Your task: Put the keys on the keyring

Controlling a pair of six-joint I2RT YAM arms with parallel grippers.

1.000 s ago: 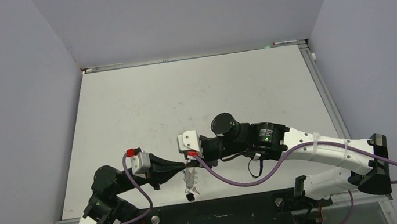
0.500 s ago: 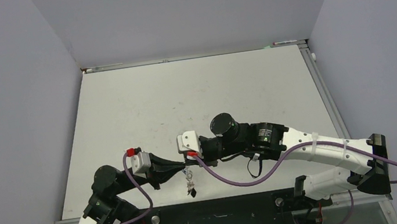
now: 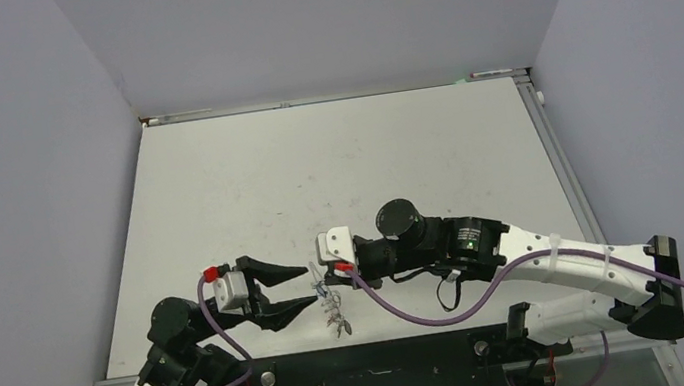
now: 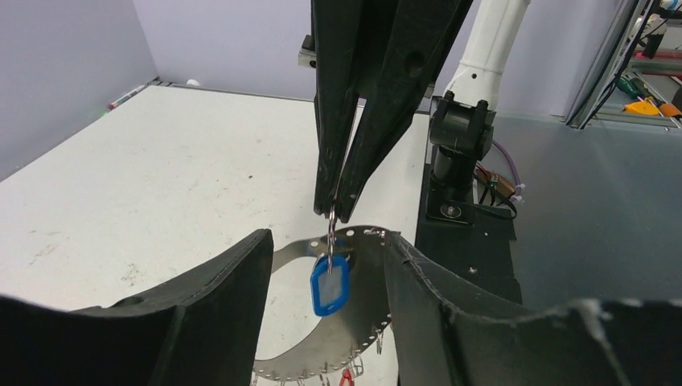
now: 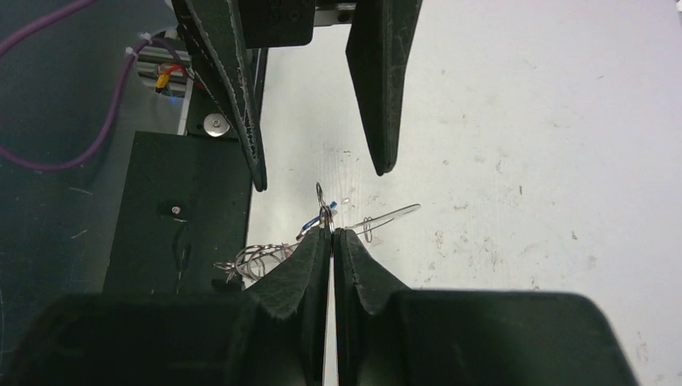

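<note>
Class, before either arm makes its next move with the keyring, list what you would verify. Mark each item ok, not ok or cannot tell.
1. Right gripper shut on a wire ring at the edge of the keyring: ok.
2. Left gripper open, fingers either side of the keyring, not touching it: ok.
3. Blue tag hanging from the gripped wire ring: ok.
4. Red tag attached: cannot tell; only a sliver shows.
5. Every key attached: cannot tell.
</note>
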